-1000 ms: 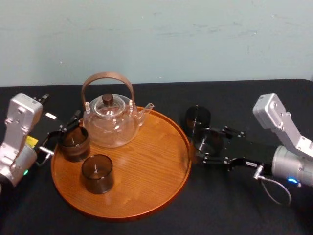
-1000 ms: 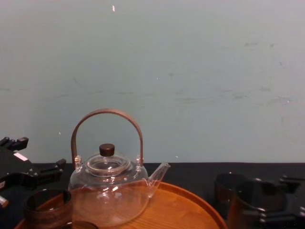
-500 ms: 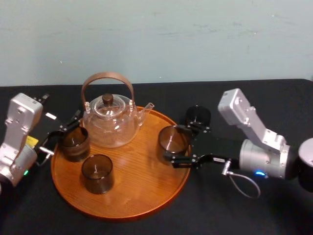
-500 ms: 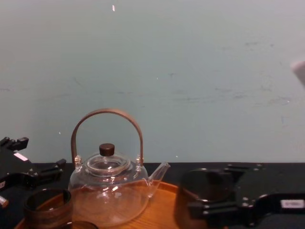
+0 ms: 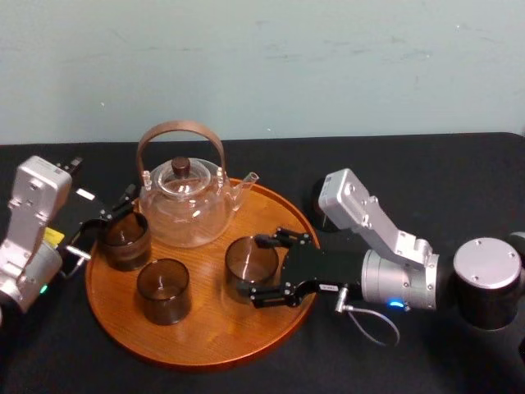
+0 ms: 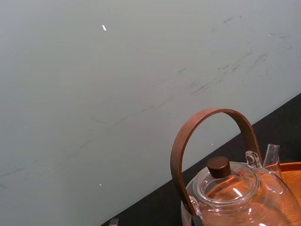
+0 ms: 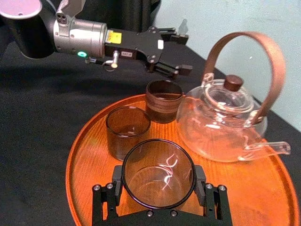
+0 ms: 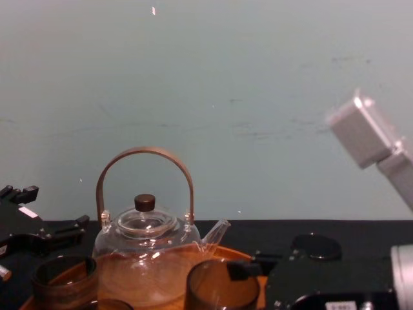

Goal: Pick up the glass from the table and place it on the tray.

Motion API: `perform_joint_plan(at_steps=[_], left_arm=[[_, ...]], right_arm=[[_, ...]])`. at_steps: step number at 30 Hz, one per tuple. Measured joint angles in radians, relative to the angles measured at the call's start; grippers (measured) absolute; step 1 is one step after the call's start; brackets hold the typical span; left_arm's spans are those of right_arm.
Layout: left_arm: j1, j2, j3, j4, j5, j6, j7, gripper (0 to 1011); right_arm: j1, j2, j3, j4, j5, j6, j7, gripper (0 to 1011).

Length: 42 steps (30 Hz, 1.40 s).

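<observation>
Evidently right pincer (image 5: 256, 271) clasps glass (image 5: 248, 261) over tray (image 5: 205, 328), contact unclear; left pincer (image 7: 183, 52) splayed.

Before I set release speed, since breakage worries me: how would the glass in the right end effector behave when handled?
Probably fragile and rigid: the glass looks thin and clear. Likely slippery, since the right end effector clamps smooth curved sides. Short and wide, it should stand steadily on the tray, not tip. The left end effector waits across the tray.
</observation>
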Motion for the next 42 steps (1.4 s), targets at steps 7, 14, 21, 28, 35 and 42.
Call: perform_joint_plan(at_steps=[7,14,21,28,35,42], left_arm=[[0.000,0.000,0.000,0.000,0.000,0.000,0.000,1001],[0.000,0.000,0.000,0.000,0.000,0.000,0.000,1001],[0.000,0.000,0.000,0.000,0.000,0.000,0.000,1001],[0.000,0.000,0.000,0.000,0.000,0.000,0.000,1001],[0.000,0.000,0.000,0.000,0.000,0.000,0.000,1001],[0.000,0.000,0.000,0.000,0.000,0.000,0.000,1002]], right_arm=[[0.009,-0.015,-0.019,0.040,0.005,-0.001,0.006,903],[0.013,-0.022,-0.028,0.073,0.012,-0.002,0.007,903],[0.015,-0.027,-0.033,0.093,0.014,-0.003,0.007,903],[0.015,-0.026,-0.037,0.097,0.012,-0.002,0.004,904],[0.014,-0.026,-0.038,0.096,0.011,-0.001,0.003,904],[0.014,-0.026,-0.037,0.096,0.011,0.000,0.003,917]])
